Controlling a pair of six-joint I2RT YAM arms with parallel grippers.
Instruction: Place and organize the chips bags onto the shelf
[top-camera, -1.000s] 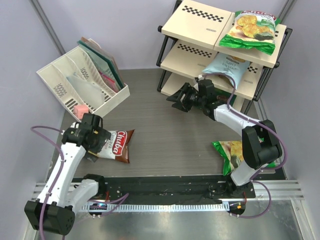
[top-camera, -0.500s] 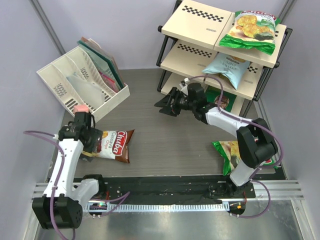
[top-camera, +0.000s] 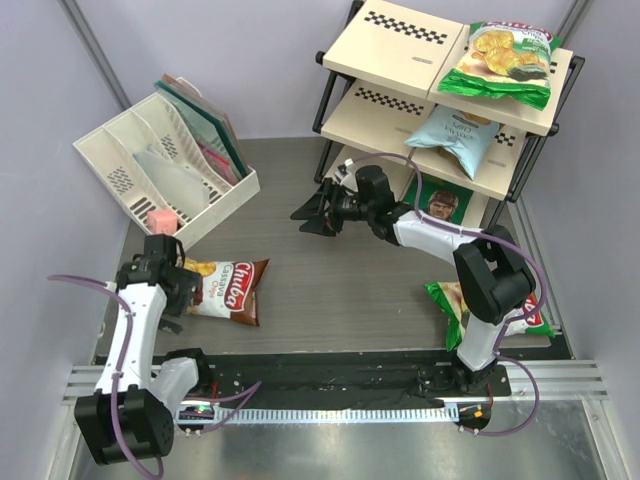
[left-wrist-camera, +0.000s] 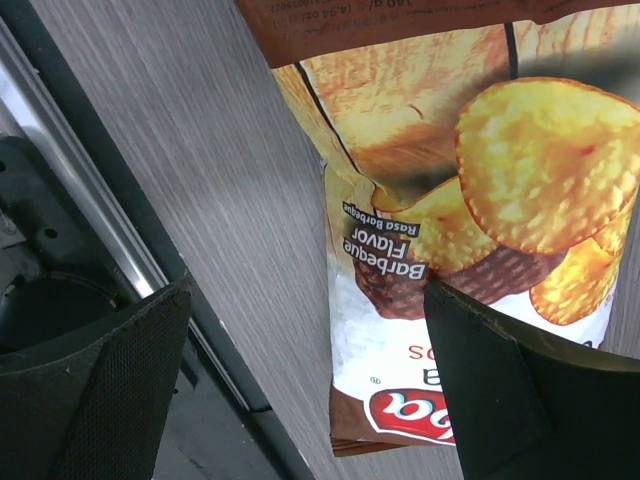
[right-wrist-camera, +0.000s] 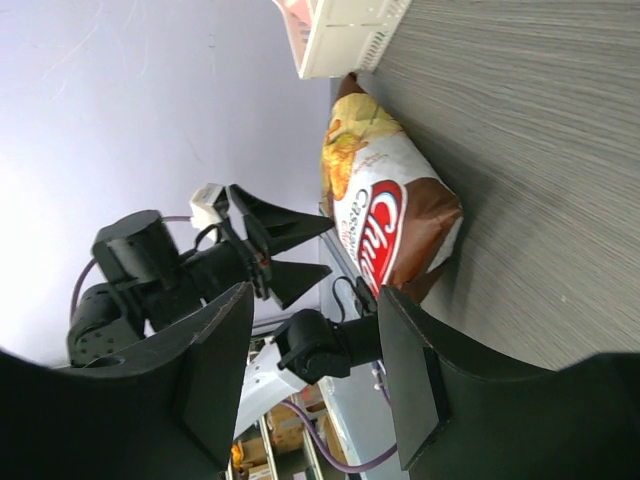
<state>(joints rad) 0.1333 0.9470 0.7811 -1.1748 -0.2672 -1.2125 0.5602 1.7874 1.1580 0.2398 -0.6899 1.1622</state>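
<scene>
showing wrist-only barbeque print on brown bag

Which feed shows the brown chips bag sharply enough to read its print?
Left wrist: brown bag sharp, flavour print readable, with a soft shadow across its top right; left fingers dark. Right wrist: logo legible, right fingers dark against a bright wall. Top external: evenly lit, bag small.

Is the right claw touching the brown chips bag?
Apart. The top view shows the right claw open over bare table, with a clear stretch of tabletop between it and the brown chips bag.
</scene>
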